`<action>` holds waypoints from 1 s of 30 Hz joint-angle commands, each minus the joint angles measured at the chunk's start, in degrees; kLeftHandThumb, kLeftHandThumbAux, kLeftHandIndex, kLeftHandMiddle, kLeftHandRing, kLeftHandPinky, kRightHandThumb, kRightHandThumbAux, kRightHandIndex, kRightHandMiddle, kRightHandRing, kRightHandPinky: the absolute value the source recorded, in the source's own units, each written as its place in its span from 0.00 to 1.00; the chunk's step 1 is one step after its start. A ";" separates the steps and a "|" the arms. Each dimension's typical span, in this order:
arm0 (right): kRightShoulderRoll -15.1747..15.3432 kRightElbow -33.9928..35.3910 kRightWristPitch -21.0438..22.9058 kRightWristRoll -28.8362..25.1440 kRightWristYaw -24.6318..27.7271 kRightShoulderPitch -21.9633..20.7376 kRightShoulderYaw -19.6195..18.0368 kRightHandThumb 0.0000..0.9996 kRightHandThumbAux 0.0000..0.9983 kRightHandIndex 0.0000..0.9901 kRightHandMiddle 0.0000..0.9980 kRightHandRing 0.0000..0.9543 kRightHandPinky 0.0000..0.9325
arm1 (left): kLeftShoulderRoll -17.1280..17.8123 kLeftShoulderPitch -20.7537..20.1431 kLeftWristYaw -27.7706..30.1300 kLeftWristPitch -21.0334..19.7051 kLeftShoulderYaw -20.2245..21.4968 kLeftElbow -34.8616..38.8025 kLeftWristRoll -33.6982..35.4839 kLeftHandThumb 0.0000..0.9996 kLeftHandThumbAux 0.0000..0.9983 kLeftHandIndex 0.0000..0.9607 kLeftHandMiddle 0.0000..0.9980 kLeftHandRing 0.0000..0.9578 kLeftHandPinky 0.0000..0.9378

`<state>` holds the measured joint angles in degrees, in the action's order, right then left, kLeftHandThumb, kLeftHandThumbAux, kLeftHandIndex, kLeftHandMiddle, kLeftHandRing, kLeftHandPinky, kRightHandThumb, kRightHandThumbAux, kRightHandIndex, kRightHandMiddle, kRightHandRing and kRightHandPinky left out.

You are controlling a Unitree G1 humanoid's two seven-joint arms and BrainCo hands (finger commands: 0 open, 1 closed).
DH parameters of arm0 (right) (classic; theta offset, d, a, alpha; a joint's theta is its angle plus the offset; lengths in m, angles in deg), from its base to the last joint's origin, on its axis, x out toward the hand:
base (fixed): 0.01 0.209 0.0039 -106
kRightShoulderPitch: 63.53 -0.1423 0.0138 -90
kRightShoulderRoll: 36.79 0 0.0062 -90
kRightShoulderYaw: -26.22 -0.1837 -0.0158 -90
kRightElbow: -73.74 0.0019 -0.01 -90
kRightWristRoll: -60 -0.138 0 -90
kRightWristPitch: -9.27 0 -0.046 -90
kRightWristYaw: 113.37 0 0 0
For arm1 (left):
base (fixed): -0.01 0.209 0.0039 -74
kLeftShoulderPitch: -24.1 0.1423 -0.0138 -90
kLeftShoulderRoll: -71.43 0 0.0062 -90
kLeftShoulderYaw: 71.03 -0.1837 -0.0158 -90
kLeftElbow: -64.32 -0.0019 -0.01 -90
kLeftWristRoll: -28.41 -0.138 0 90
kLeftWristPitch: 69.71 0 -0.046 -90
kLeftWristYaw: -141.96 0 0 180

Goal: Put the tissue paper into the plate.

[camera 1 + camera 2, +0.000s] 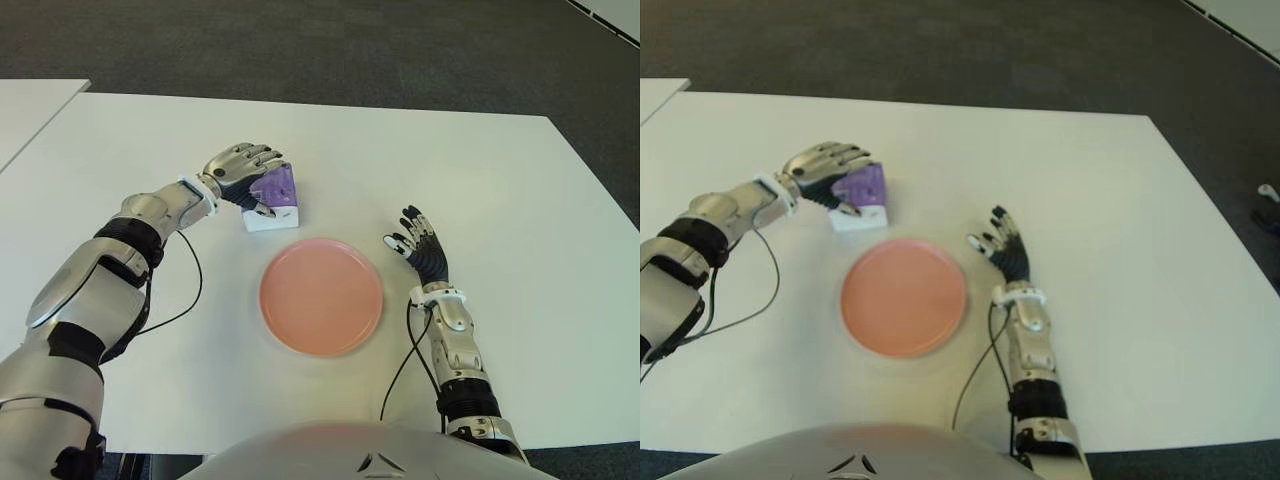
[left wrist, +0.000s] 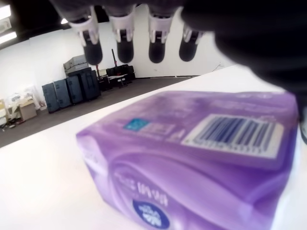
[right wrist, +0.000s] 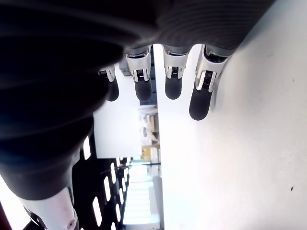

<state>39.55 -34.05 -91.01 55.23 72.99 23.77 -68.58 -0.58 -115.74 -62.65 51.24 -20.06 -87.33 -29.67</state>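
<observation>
Purple-wrapped tissue paper pack (image 1: 274, 195) sits on my white table (image 1: 500, 190), under my left hand (image 1: 240, 170), whose fingers (image 2: 123, 40) arch over it uncurled, thumb at its side. Round pink plate (image 1: 321, 296) lies just nearer me. My right hand (image 1: 420, 247), fingers spread, holds nothing beside the plate.

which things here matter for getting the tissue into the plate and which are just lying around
Part of the job:
- purple tissue pack, still on the white table
- pink plate, nothing on it
- left hand, fingers over the pack, not closed on it

Not part of it:
- right hand, open, right of the plate
- black cables beside the arms
</observation>
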 commanded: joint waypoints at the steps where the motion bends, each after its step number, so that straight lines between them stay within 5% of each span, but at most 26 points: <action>1: -0.32 -3.83 3.92 -0.40 0.02 3.19 -0.03 0.02 0.77 0.02 0.06 0.05 0.09 | -0.87 0.02 -1.32 -0.50 -1.93 -2.26 -1.43 0.03 0.34 0.00 0.00 0.00 0.00; 30: -0.35 -5.03 2.66 -0.28 0.47 2.90 -0.45 0.00 0.79 0.03 0.07 0.06 0.10 | -2.86 0.51 -0.47 1.74 -3.44 -5.11 0.36 0.03 0.35 0.00 0.00 0.00 0.00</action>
<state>39.57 -35.48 -92.26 55.22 73.72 23.22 -69.09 -2.88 -115.84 -64.47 52.50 -23.00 -91.71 -29.63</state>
